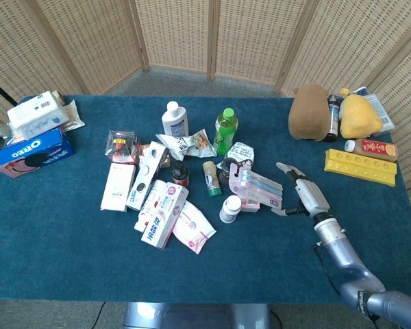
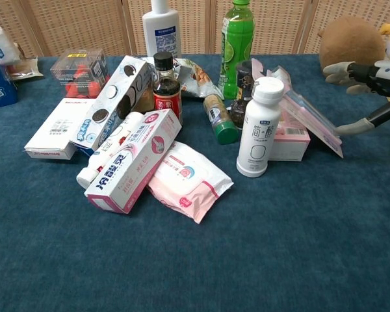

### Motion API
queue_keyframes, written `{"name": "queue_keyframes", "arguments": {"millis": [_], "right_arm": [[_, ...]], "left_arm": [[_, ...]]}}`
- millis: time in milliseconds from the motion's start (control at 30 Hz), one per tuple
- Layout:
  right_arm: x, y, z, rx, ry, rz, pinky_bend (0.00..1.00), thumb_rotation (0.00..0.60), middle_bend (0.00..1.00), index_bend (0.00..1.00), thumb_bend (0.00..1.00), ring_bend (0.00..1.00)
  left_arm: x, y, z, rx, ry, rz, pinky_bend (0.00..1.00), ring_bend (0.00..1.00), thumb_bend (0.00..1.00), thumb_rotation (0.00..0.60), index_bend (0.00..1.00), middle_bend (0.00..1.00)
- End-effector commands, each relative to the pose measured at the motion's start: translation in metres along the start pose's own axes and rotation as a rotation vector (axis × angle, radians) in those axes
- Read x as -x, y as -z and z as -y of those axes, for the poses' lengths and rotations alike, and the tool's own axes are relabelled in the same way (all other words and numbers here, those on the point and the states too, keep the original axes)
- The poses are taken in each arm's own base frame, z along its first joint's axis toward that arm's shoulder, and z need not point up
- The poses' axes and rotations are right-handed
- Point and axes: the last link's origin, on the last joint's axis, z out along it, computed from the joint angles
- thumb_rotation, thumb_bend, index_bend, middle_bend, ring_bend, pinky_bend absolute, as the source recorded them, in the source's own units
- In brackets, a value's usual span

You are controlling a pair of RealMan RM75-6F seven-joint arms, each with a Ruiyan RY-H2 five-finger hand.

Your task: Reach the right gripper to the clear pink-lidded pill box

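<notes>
The clear pill box (image 1: 257, 188) with pink and pale blue lids lies tilted at the right edge of the clutter, behind a small white bottle (image 1: 229, 208). In the chest view the pill box (image 2: 303, 114) leans on a pink carton behind the white bottle (image 2: 258, 129). My right hand (image 1: 303, 195) hovers just right of it, fingers spread, holding nothing. At the right edge of the chest view the right hand (image 2: 370, 88) shows with its thumb low and its fingers pointing left, a short gap from the box. My left hand is out of sight.
A green bottle (image 1: 225, 130), a white bottle (image 1: 173, 119), a dark sauce bottle (image 1: 180, 173), boxes and a pink wipes pack (image 1: 192, 236) crowd the middle. A brown plush (image 1: 310, 112), a yellow plush (image 1: 358, 115) and a yellow tray (image 1: 359, 166) sit back right. An Oreo box (image 1: 32, 152) lies far left.
</notes>
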Motion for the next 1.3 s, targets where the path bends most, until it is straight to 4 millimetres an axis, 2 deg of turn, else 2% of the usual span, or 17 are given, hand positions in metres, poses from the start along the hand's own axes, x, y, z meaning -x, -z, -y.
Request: {"name": "queue_keyframes", "arguments": {"millis": [33, 600, 633, 700, 767, 833, 933, 1100, 1300], "right_arm": [[0.004, -0.005, 0.003, -0.006, -0.009, 0.006, 0.00, 0.600, 0.00, 0.00, 0.00, 0.00], [0.027, -0.024, 0.010, -0.034, -0.076, 0.013, 0.00, 0.600, 0.00, 0.00, 0.00, 0.00], [0.028, -0.024, 0.010, -0.038, -0.077, 0.000, 0.04, 0.600, 0.01, 0.00, 0.00, 0.00], [0.030, -0.025, 0.009, -0.043, -0.082, -0.023, 0.24, 0.600, 0.12, 0.00, 0.00, 0.08], [0.032, -0.025, 0.008, -0.048, -0.095, -0.034, 0.48, 0.600, 0.33, 0.06, 0.00, 0.28], [0.032, -0.025, 0.008, -0.052, -0.104, -0.044, 0.56, 0.600, 0.47, 0.17, 0.00, 0.42], [0.033, -0.024, 0.007, -0.053, -0.102, -0.047, 0.61, 0.600, 0.55, 0.24, 0.00, 0.51], [0.030, -0.021, 0.009, -0.060, -0.091, -0.062, 0.61, 0.600, 0.56, 0.25, 0.00, 0.51], [0.015, -0.014, 0.009, -0.062, -0.089, -0.105, 0.61, 0.600, 0.56, 0.25, 0.00, 0.51]], "left_arm": [[0.000, -0.001, 0.001, -0.003, -0.002, -0.001, 0.00, 0.00, 0.00, 0.600, 0.00, 0.00], [0.002, -0.005, 0.004, -0.019, -0.005, 0.003, 0.00, 0.00, 0.00, 0.600, 0.00, 0.00], [0.003, -0.005, 0.004, -0.020, -0.005, 0.003, 0.00, 0.00, 0.00, 0.600, 0.00, 0.00], [0.003, -0.005, 0.004, -0.021, -0.004, 0.004, 0.00, 0.00, 0.00, 0.600, 0.00, 0.00], [0.002, -0.005, 0.004, -0.022, -0.003, 0.002, 0.00, 0.00, 0.00, 0.600, 0.00, 0.00], [0.002, -0.004, 0.004, -0.023, -0.002, 0.000, 0.00, 0.00, 0.00, 0.600, 0.00, 0.00], [0.001, -0.003, 0.005, -0.024, -0.002, -0.004, 0.00, 0.00, 0.00, 0.600, 0.00, 0.00], [0.000, -0.002, 0.005, -0.022, 0.002, -0.006, 0.00, 0.00, 0.00, 0.600, 0.00, 0.00], [0.000, -0.002, 0.003, -0.013, 0.010, -0.004, 0.00, 0.00, 0.00, 0.600, 0.00, 0.00]]}}
